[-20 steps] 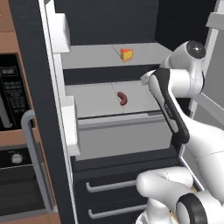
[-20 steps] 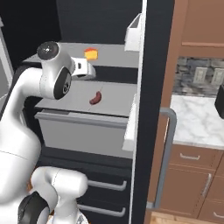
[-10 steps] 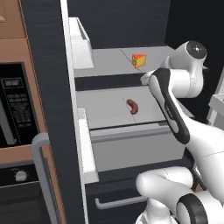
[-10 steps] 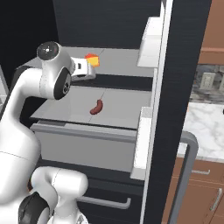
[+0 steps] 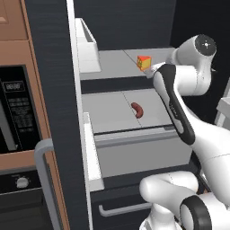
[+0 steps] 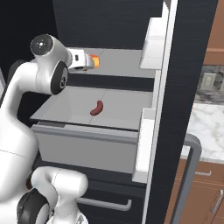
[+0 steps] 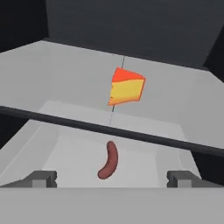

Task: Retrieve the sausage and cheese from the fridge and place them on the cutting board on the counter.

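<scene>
My claw (image 7: 112, 178) is wide open and empty, and the cheese lies just ahead of it, with the sausage below, one shelf down.

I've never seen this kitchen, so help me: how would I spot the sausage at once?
Look into the open black fridge, at its grey shelves. On the lower shelf lies the sausage, a small dark red-brown curved link. The only other food, the cheese, is a yellow-orange wedge on the shelf above.
</scene>
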